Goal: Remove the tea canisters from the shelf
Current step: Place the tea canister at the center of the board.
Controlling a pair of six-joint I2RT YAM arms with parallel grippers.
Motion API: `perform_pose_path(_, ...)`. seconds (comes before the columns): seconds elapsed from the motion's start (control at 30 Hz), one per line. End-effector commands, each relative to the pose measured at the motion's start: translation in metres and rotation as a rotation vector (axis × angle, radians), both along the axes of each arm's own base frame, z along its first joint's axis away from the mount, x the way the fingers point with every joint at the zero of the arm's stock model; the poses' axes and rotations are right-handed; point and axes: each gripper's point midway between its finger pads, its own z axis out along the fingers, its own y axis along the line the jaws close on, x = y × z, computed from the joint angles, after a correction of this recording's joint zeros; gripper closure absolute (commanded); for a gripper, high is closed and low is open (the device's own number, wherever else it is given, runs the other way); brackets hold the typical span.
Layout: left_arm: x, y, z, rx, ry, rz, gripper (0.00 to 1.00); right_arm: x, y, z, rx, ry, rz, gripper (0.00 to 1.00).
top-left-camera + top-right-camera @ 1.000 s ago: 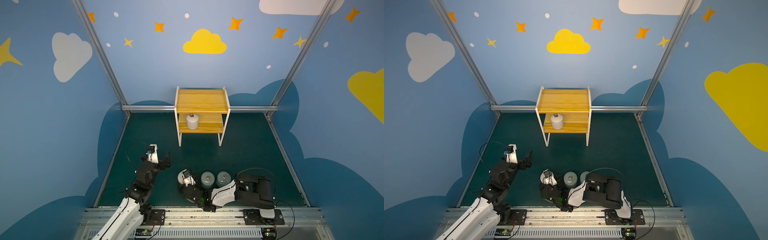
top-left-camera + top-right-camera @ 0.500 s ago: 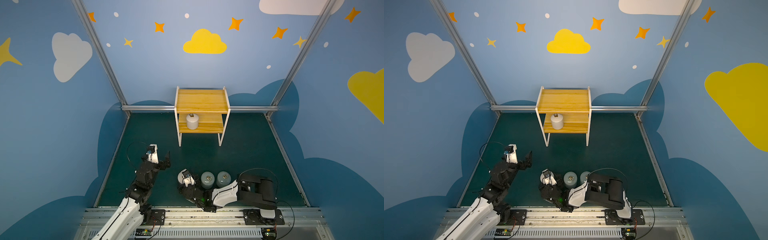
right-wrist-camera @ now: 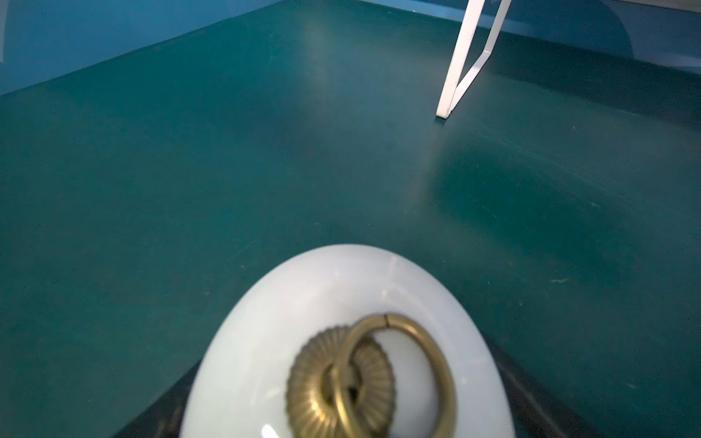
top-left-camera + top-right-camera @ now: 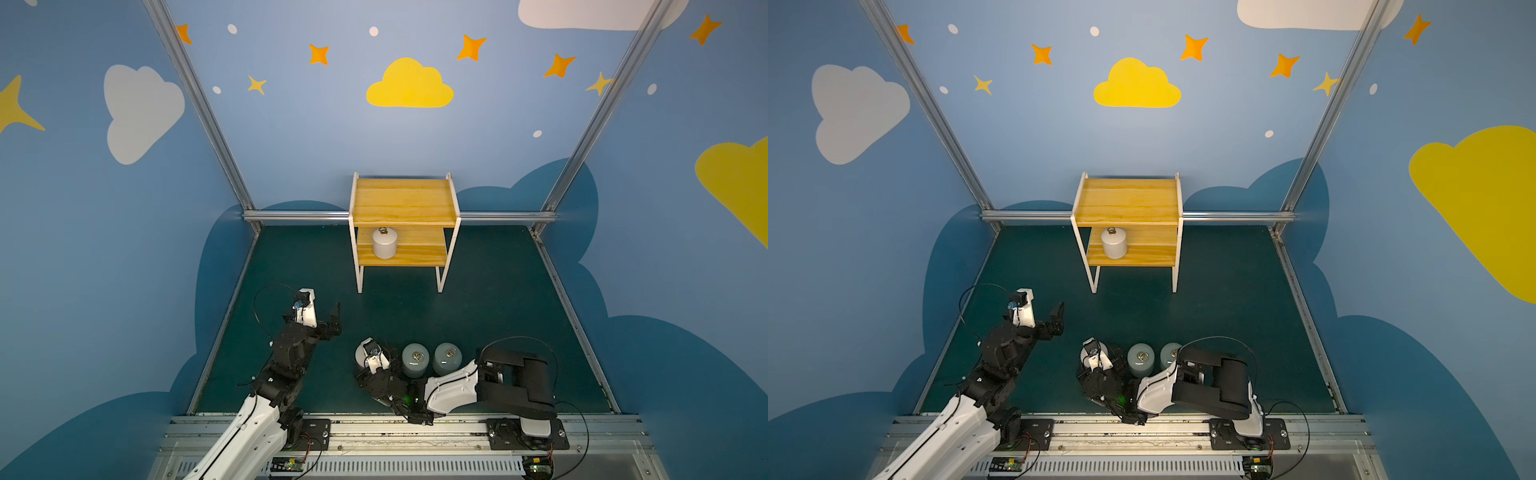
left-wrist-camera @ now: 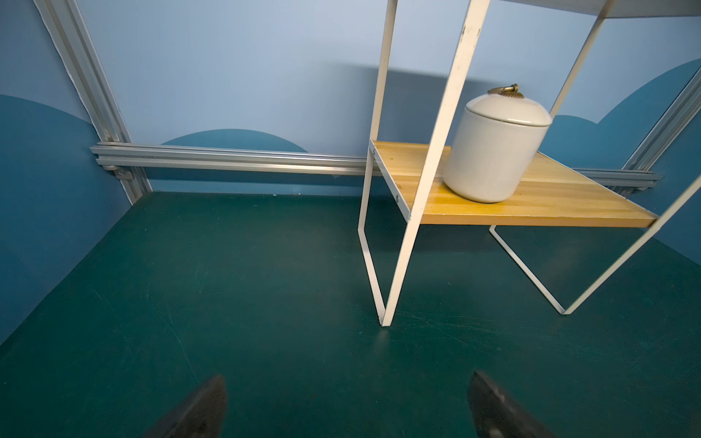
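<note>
While one white canister [image 4: 385, 244] stands upright on the lower board of the shelf [image 4: 403, 199] at centre frame in both top views, ring handle up, three more stand upright on the bench [image 4: 498, 311] at lower centre. Two are blue-grey canisters [image 4: 415, 359], side by side. Just left of them is a second white canister [image 4: 359, 356], mostly hidden by the right wrist.

Only the right wrist view shows that jar's lid [image 3: 341, 295], its brass ring tilted over. The right fingers [image 3: 531, 398] flank it at the frame's lower corners; whether they press it I cannot tell.

The left wrist view shows the left fingers [image 5: 205, 405] spread wide and empty over bare bench, facing the shelf.
</note>
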Motion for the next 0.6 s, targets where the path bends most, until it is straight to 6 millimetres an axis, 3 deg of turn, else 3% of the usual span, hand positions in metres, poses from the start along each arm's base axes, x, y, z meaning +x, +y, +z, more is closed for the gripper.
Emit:
perform_pose_path(0.0, -0.001, -0.001, 0.005, -0.004, -0.011, -0.008, 0.0, 0.0, 0.0, 0.019, 0.045, -0.026, -0.009, 0.08)
perform_pose_path(0.57, -0.001, 0.0, 0.004, -0.004, -0.008, -0.005, 0.0, 0.001, 0.004, 0.039, 0.038, -0.061, 0.024, 0.06)
